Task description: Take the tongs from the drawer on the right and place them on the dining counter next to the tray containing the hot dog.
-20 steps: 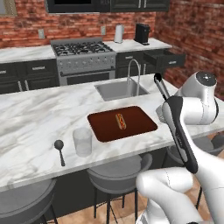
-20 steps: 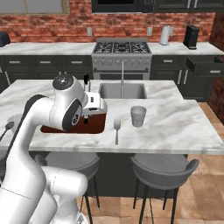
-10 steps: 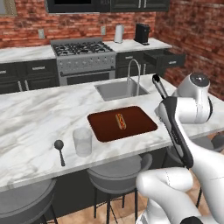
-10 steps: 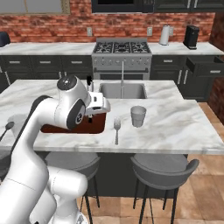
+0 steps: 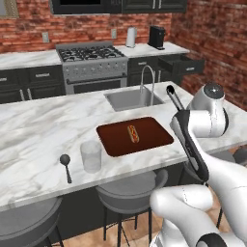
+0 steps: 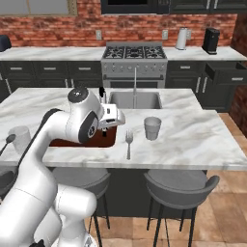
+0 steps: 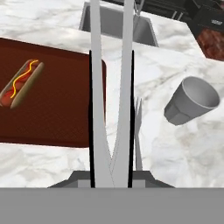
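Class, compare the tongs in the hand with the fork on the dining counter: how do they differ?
The tongs are held above the counter by the shut hand; the fork lies flat on the marble. The tongs have two long arms with dark edges; the fork is one shorter grey piece with tines. Both are slim utensils near the tray.

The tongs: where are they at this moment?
The tongs are clamped in the gripper, held above the dining counter at the tray's right edge, with the fork and glass cup beyond.
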